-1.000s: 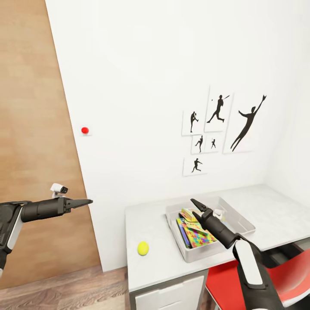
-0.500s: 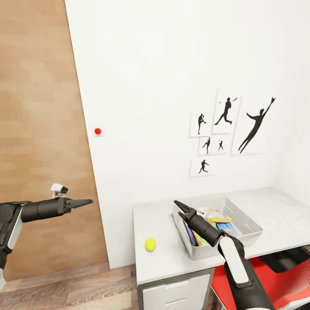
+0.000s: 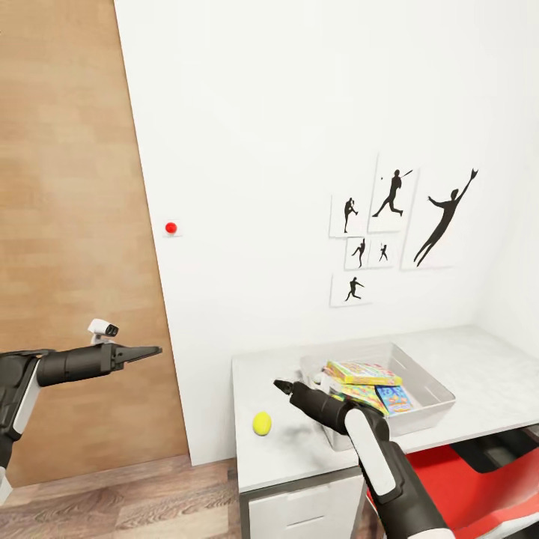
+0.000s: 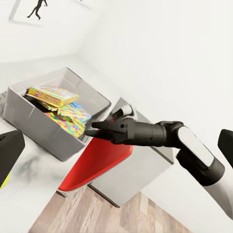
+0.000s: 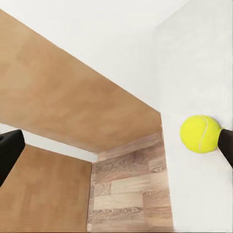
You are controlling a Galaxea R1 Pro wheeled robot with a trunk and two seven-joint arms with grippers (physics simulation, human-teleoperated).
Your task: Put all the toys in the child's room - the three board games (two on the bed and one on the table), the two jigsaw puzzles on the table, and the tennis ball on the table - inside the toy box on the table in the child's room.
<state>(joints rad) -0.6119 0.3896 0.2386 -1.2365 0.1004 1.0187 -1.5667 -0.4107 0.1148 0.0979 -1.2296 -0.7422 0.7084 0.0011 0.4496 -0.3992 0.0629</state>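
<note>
Tennis ball (image 3: 262,424) on the bench (image 3: 299,457), near its left front. Toy box (image 3: 434,385) to the right of it, further back, with flat game boxes (image 3: 364,372) stacked inside. Posters (image 3: 397,224) on the wall behind. Chair (image 3: 479,486) tucked below the bench, front right.

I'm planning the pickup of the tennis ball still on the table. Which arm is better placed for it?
The right. Its claw hangs over the table just beside the tennis ball, pointing past it. The left claw is off beyond the table's edge, in front of the wall.
</note>
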